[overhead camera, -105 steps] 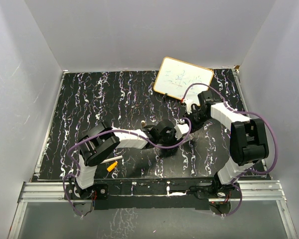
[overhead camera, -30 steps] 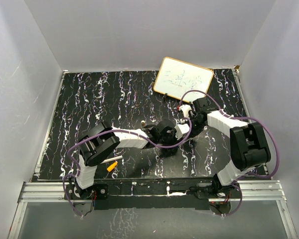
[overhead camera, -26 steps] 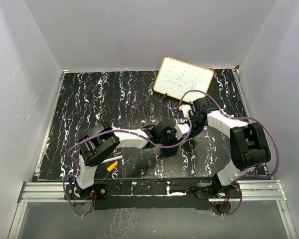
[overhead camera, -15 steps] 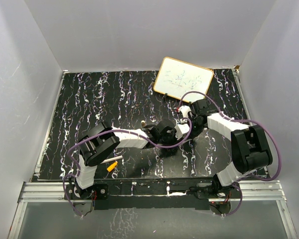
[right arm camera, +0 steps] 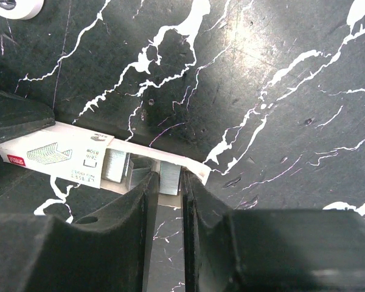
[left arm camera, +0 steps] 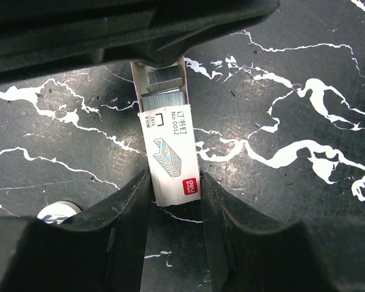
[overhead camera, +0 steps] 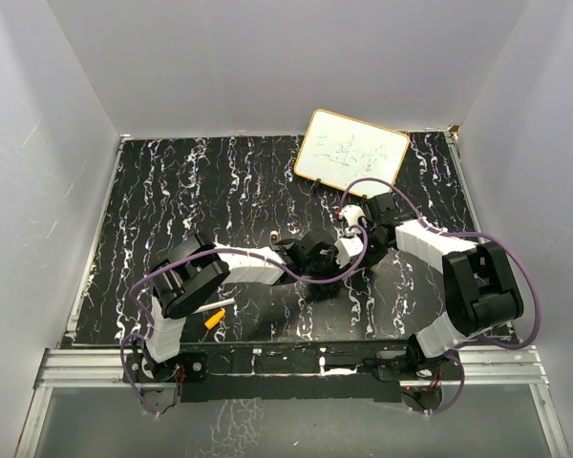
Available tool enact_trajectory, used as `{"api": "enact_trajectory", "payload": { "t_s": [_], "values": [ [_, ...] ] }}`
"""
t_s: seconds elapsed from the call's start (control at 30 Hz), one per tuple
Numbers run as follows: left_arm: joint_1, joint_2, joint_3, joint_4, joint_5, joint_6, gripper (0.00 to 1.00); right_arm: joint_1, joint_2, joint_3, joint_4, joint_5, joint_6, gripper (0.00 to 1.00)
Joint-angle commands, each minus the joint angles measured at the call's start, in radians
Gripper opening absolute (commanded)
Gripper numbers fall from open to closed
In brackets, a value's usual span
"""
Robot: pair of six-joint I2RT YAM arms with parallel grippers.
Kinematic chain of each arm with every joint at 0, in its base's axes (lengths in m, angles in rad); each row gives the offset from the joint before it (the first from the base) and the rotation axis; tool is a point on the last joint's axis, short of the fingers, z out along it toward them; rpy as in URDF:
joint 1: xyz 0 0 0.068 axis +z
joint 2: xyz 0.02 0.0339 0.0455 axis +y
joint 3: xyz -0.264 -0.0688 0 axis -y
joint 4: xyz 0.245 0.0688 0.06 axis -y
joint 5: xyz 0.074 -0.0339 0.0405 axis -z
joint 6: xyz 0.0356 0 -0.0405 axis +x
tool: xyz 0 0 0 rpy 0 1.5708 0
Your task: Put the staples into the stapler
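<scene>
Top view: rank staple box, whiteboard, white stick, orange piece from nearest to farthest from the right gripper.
1. Staple box: at the fingertips of the right gripper.
2. Whiteboard: just behind.
3. White stick and orange piece: far off, near left; too close to call.

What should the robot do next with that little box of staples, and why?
Probably the right hand should squeeze fully, then draw back along the box's length to slide a strip out. The left hand pinches the staple box, with the box's open end toward the right hand. That hand's fingers straddle a block of staples there, but whether they grip it is unclear.
</scene>
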Motion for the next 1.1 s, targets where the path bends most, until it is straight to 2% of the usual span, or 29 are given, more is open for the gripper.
{"api": "enact_trajectory", "payload": {
  "t_s": [0.0, 0.3, 0.5, 0.83, 1.07],
  "values": [
    [-0.003, 0.006, 0.003, -0.089, -0.001, 0.002, 0.35, 0.003, -0.002, 0.031, 0.008, 0.001, -0.016, 0.23],
    [-0.003, 0.003, 0.002, -0.088, -0.003, 0.004, 0.35, 0.013, 0.000, -0.014, 0.050, -0.018, 0.004, 0.29],
    [-0.003, 0.002, 0.000, -0.088, -0.003, 0.004, 0.35, 0.015, -0.006, -0.040, 0.087, 0.011, 0.010, 0.29],
    [-0.003, 0.002, 0.003, -0.091, -0.002, 0.001, 0.35, 0.013, -0.053, -0.020, 0.096, 0.022, 0.007, 0.16],
    [-0.002, 0.002, 0.005, -0.091, -0.008, 0.001, 0.35, 0.004, -0.086, 0.035, 0.063, -0.037, 0.008, 0.13]
  ]
}}
